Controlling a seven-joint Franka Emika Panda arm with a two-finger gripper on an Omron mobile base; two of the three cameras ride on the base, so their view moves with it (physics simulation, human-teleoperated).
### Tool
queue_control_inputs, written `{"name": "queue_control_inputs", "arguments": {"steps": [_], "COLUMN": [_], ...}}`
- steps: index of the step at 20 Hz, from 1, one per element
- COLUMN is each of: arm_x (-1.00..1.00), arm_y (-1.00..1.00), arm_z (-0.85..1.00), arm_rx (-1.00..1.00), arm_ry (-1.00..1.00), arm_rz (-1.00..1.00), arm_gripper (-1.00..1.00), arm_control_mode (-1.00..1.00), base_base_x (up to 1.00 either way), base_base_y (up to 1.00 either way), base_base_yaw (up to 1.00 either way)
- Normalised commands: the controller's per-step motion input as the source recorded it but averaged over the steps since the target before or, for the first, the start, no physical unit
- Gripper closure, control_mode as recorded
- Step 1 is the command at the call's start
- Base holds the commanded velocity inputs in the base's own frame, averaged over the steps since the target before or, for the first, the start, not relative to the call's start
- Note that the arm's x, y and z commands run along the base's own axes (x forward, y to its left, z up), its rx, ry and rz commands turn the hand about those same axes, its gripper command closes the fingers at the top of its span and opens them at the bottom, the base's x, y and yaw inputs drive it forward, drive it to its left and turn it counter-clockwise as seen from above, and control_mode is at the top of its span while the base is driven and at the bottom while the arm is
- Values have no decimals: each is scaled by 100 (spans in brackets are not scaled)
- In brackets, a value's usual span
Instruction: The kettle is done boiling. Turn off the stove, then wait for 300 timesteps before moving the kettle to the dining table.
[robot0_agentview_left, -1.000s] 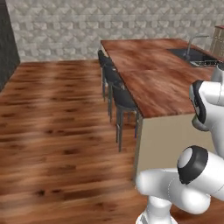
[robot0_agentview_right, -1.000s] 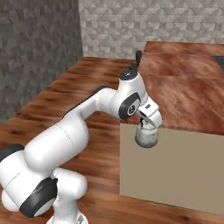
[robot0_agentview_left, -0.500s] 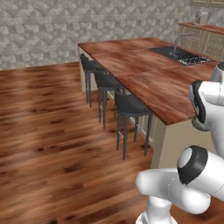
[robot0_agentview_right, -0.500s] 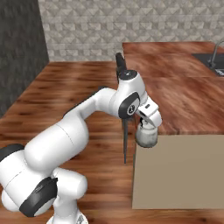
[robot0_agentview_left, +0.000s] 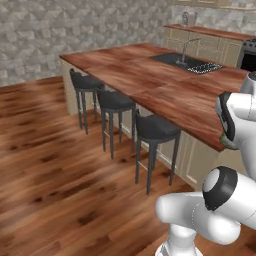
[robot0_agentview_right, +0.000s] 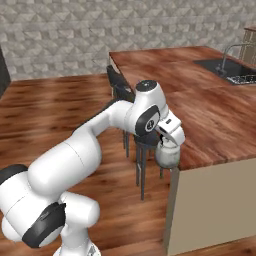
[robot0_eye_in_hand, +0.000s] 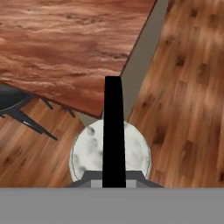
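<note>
One relation governs the coming move: reddish-brown wood-grain dining table top (robot0_agentview_right: 210, 120) lying ahead of and partly beneath the closed jaws, with the load hanging just off its corner edge. Clamped narrowly on the thin black arched handle (robot0_eye_in_hand: 113, 127) of the small rounded silvery-white kettle (robot0_agentview_right: 167, 154), carried under the white arm's two-finger gripper (robot0_agentview_right: 169, 142). In the hand view, kettle body (robot0_eye_in_hand: 109, 153) directly below the jaws, handle's long axis running straight away from them toward the table's corner; bare tabletop (robot0_eye_in_hand: 65, 48) spread beyond and to one side of the handle's far end, beige table side (robot0_eye_in_hand: 142, 52) and plank floor on the other side. In the right base view, kettle level with or a little below the table edge, just beside the corner and over the floor, not yet above the wood. Dark round stools (robot0_agentview_left: 155, 131) tucked along the table's long side, near the jaws' other flank; one stool seat (robot0_eye_in_hand: 11, 98) just off to the side in the hand view. Likely needed: some lift and a short carry forward over the top before any lowering. Risk, by judgement: kettle belly clipping the table's edge if brought across too low.
</note>
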Motion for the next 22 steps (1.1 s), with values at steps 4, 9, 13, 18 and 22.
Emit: {"name": "queue_control_inputs", "arguments": {"steps": [4, 9, 13, 18, 22], "arm_x": [0, 0, 0, 0, 0], "arm_y": [0, 0, 0, 0, 0], "arm_z": [0, 0, 0, 0, 0], "arm_rx": [0, 0, 0, 0, 0], "arm_ry": [0, 0, 0, 0, 0], "arm_rz": [0, 0, 0, 0, 0], "arm_gripper": [100, 100, 100, 100, 100], "arm_control_mode": [100, 100, 100, 100, 100], "base_base_x": [60, 59, 59, 57, 49], "base_base_y": [83, 82, 80, 79, 59], "base_base_yaw": [-44, -44, -43, -43, -38]}}
